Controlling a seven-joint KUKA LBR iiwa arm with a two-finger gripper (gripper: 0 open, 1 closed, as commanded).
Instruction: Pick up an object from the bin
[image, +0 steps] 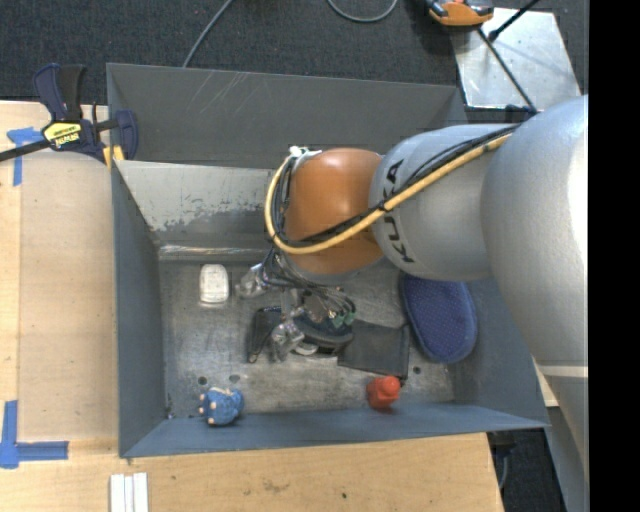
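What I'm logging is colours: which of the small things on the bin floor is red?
The round ball by the front wall; the front-left toy is blue, the back-left lump white.

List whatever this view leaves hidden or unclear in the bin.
Camera view:
Dark things under the hand: jumbled with it, kinds unclear.
Blue pad: top end hidden by the arm.
Orange cover: hides the floor of the bin beneath it.
Small blue toy: too small to identify.

Arm (450, 210) from right, gripper (292, 328) downward
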